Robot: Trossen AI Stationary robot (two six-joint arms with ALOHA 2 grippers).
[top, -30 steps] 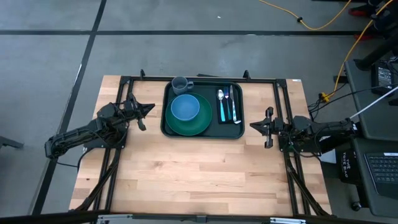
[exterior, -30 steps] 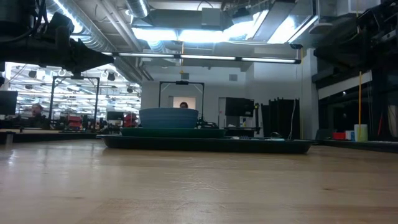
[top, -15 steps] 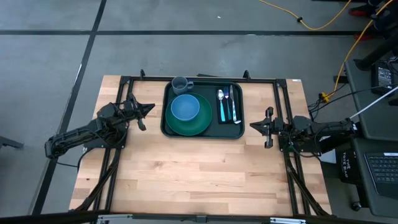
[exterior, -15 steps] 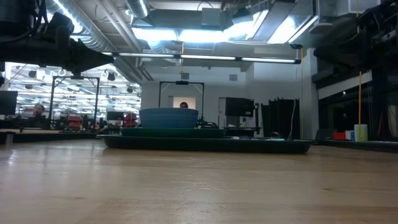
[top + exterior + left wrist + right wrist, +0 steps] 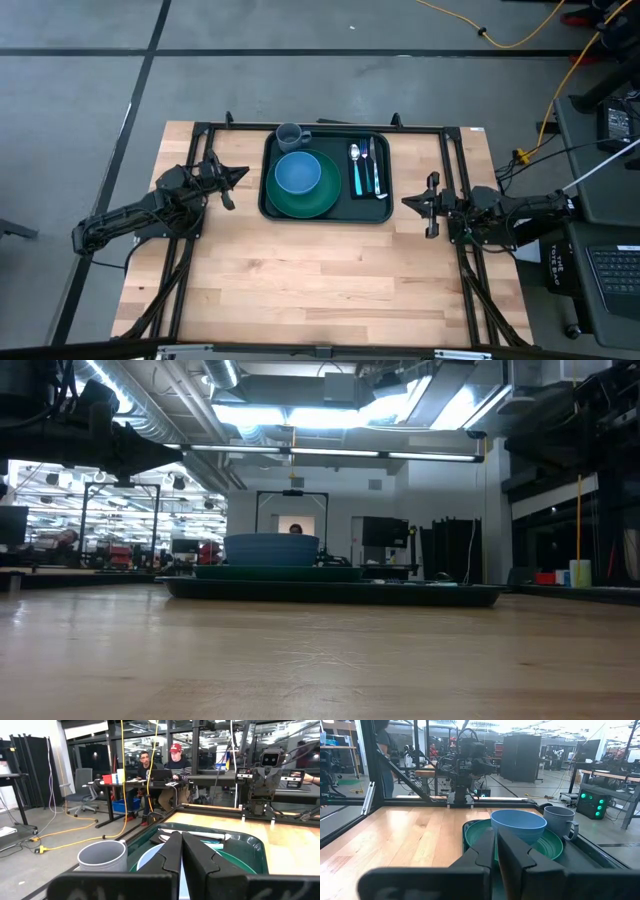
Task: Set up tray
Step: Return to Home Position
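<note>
off the tray at either short edge, left jaws and right jaws closed, empty

The left pincer is closed and holds nothing, its two dark fingers pressed together. The left arm runs back behind it, folded low at the elbow. The right pincer points toward the left one, also closed and empty, and the right arm stretches straight behind it.

Green tray on wooden table
</note>
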